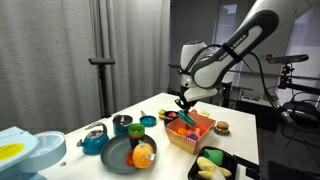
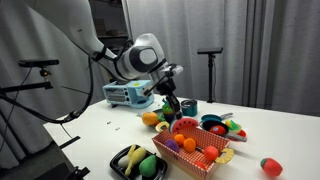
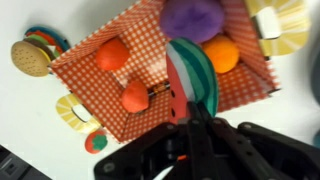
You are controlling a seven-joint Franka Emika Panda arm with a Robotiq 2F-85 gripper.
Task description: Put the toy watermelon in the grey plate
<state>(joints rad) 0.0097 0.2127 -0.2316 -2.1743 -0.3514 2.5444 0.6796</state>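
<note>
Pinching the toy watermelon [image 3: 192,68] in the hand [image 3: 187,112] — green striped rind and a strip of red flesh showing between the closed-in jaws, held in the air above the red checked basket [image 3: 150,68] with its orange and purple toy fruits. Off to the left and nearer in an exterior view, on the white desk [image 1: 245,145], the grey plate [image 1: 118,158] — carrying an orange round toy [image 1: 143,153], well apart from the watermelon, with a teal kettle and pot just beyond at its far side.
</note>
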